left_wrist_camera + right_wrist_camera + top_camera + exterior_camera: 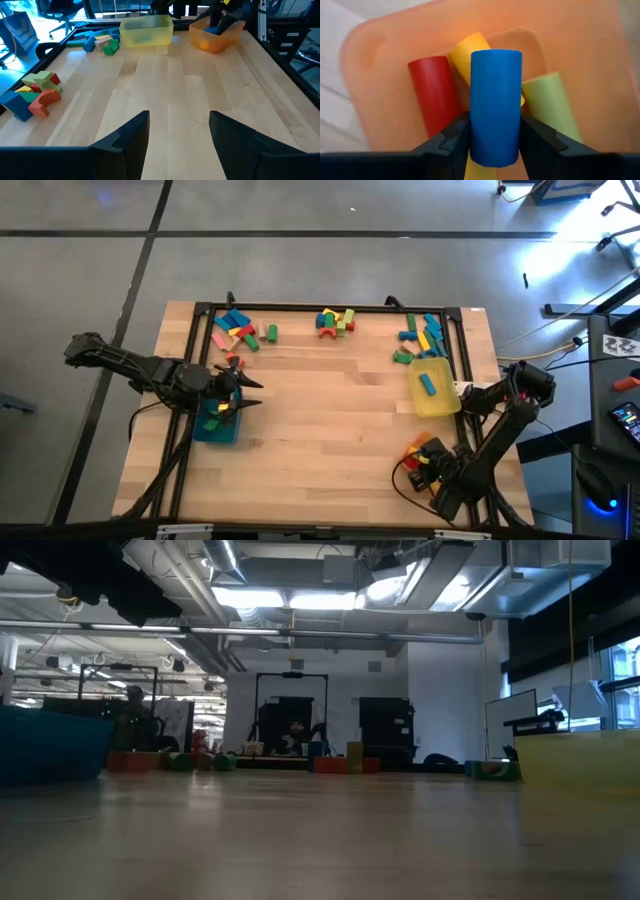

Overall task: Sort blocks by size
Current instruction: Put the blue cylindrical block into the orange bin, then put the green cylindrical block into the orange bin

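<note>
**Blue cylinder held over the orange tray**

Right tool [495,142]: clamped on a blue cylinder [495,105], one dark finger pressed to each side, cylinder standing lengthwise between them. Directly beneath, an orange tray [380,55] with a red cylinder [434,95], a yellow cylinder [465,50] and a pale green cylinder [550,107] lying in it; whether the blue one touches them, impossible to tell. In the high view, right tool [428,463] and orange tray [421,444] near the table's front right corner.

Left tool [178,131]: jaws apart and wide, nothing between the fingers, only bare table [180,90] ahead. In the high view, left tool [243,393] at the table's left side, over the inner edge of a teal tray [215,429] with something yellow inside, too small to name.

Farther out: a yellow tray [436,397] on the right side of the table, a blue bar [428,384] lying in it. Loose blocks in three clusters along the far edge: a left cluster [236,328], a middle cluster [335,321], a right cluster [421,338] just beyond the yellow tray. A few more blocks [231,361] just beside the left tool. From the left wrist view, red, green, yellow and blue blocks [34,94] heaped near one table edge.
</note>
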`<action>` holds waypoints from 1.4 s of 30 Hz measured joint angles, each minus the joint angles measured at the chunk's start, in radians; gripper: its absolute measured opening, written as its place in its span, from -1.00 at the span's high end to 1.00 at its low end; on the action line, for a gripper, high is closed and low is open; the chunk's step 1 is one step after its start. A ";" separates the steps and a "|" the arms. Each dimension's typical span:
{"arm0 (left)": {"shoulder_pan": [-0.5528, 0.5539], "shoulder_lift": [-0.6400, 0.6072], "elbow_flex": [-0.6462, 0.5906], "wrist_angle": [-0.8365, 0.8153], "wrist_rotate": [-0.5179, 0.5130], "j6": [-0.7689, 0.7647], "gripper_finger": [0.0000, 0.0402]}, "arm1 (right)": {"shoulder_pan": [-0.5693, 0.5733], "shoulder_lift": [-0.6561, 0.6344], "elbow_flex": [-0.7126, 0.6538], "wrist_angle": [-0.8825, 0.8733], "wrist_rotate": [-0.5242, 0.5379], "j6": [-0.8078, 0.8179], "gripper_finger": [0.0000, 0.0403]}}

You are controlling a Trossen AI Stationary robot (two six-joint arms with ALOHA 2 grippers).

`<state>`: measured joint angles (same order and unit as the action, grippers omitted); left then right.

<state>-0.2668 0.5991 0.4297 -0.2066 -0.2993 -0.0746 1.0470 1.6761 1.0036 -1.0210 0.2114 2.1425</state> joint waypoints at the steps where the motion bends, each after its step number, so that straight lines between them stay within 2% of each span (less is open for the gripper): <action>1: 0.000 0.000 0.000 0.000 0.000 0.000 0.05 | 0.000 0.000 -0.007 0.004 0.002 0.004 0.27; 18: 0.000 0.000 0.000 0.000 0.000 0.003 0.05 | 0.000 0.001 -0.022 0.040 -0.013 0.008 0.25; 24: 0.000 0.000 0.000 0.000 0.000 0.003 0.05 | -0.001 0.001 -0.022 0.044 -0.029 0.031 -0.01; 28: 0.000 0.000 0.000 0.000 0.000 0.003 0.05 | -0.024 -0.026 -0.016 0.038 -0.092 0.028 -0.17; 34: 0.000 0.000 0.000 0.001 0.000 0.003 0.05 | -0.083 -0.111 0.061 -0.082 -0.088 -0.019 -0.26; 37: 0.000 0.000 0.000 0.001 0.000 0.003 0.05 | -0.121 -0.154 0.121 -0.177 -0.052 -0.030 -0.27; 42: 0.000 0.000 0.000 0.000 0.000 0.003 0.05 | -0.203 -0.194 0.193 -0.278 0.148 -0.067 -0.26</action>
<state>-0.2667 0.5991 0.4296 -0.2062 -0.2993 -0.0715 0.8444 1.4818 1.1966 -1.2989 0.3593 2.0753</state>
